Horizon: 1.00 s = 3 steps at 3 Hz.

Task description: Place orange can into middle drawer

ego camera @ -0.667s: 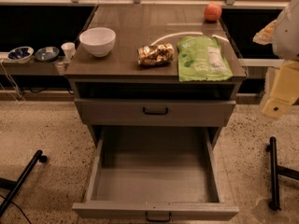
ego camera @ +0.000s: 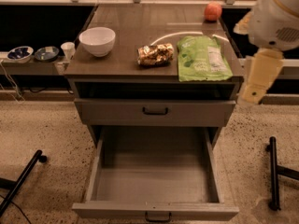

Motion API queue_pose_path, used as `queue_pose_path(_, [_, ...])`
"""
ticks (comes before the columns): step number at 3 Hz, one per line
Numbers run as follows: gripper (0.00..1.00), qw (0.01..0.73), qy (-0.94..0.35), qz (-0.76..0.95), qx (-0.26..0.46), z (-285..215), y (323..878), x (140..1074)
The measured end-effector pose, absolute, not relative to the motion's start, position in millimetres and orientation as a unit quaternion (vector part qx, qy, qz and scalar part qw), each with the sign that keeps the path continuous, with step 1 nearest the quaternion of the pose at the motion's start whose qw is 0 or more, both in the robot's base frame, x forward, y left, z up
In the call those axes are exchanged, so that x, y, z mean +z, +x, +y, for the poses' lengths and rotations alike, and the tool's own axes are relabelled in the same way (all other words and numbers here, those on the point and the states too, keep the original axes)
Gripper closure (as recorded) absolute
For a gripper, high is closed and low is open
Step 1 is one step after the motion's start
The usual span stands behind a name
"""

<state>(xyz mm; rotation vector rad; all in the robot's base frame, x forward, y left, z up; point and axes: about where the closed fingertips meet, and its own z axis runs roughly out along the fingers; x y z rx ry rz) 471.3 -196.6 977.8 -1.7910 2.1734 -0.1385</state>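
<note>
The orange can (ego camera: 155, 54) lies on its side in the middle of the cabinet top, mottled gold-brown, between the white bowl (ego camera: 97, 40) and the green bag (ego camera: 203, 57). The middle drawer (ego camera: 154, 174) is pulled wide open below; its grey floor is bare. My gripper (ego camera: 259, 77) hangs at the right edge of the view, beside the cabinet's right corner, above the floor and apart from the can. It holds nothing that I can see.
A shallower shut drawer front with a black handle (ego camera: 155, 111) sits above the open drawer. An orange-red fruit (ego camera: 212, 11) lies at the back right of the top. Small bowls and a cup (ego camera: 68, 49) stand on a low shelf at the left. Black stand legs (ego camera: 273, 171) are on the floor at the right.
My arm has shifted a little to the left, closer to the cabinet's right side. The can, bag, bowl and drawer have not moved.
</note>
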Motion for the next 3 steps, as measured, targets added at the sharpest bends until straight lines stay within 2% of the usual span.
queue_pose_path(1, [0.00,0.149,-0.682,0.714,-0.058,-123.4,533.3,946.7])
queue_pose_path(2, [0.00,0.140,-0.713,0.684,-0.059,-78.1,560.1,928.7])
queue_pose_path(3, [0.00,0.141,-0.713,0.684,-0.059,-77.7,559.8,929.1])
